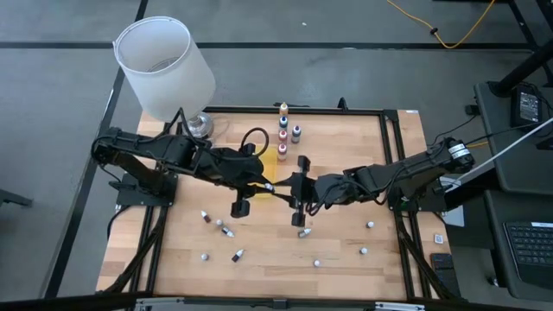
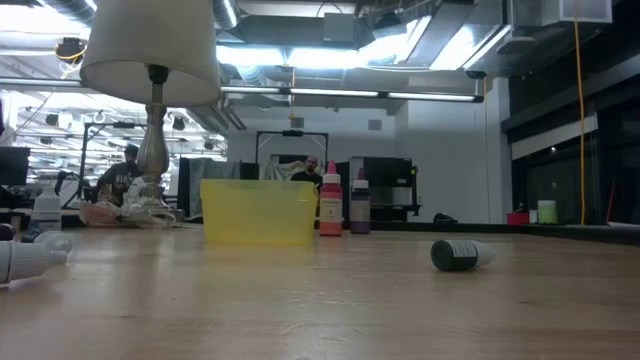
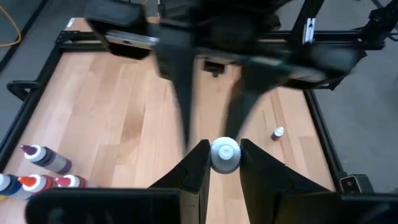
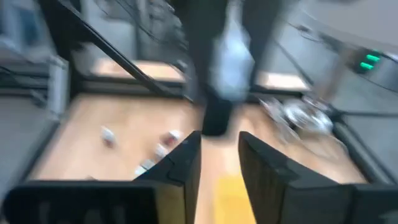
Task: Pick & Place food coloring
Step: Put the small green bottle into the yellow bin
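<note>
Upright food coloring bottles (image 1: 283, 128), far side by the yellow tray (image 1: 271, 157): five. Bottles lying loose on the table's near half: about eight. Lamp (image 1: 164, 69): one. Arms: two.

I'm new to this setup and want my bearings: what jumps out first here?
The two grippers meet mid-table: the left gripper is shut on a white-capped bottle, the right gripper facing it. A white lamp stands at the far left corner, and small bottles lie scattered along the near edge.
</note>
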